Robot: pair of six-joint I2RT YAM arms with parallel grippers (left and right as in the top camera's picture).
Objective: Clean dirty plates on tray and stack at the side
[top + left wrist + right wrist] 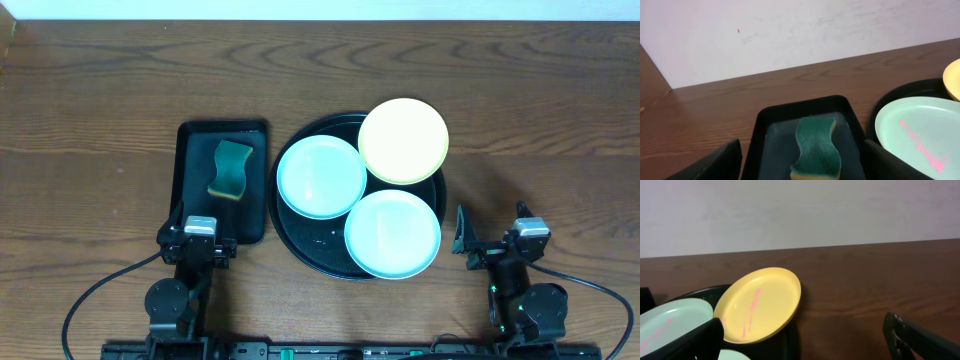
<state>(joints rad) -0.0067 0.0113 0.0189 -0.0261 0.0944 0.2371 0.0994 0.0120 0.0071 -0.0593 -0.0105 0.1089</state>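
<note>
Three plates [321, 176] sit on the tray [308, 240]. The yellow plate [403, 140] leans over its far-right rim, and pink smears show on at least two. None stacked aside yet. Sponge [230, 168] lies in the small tray [192, 190], just left. Left gripper [801, 160] is partly open and right gripper [802, 332] is spread wide, both empty. Judged step: the start — next, left takes the sponge.

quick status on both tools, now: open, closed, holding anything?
Left tool: open, holding nothing.
Right tool: open, holding nothing.
</note>
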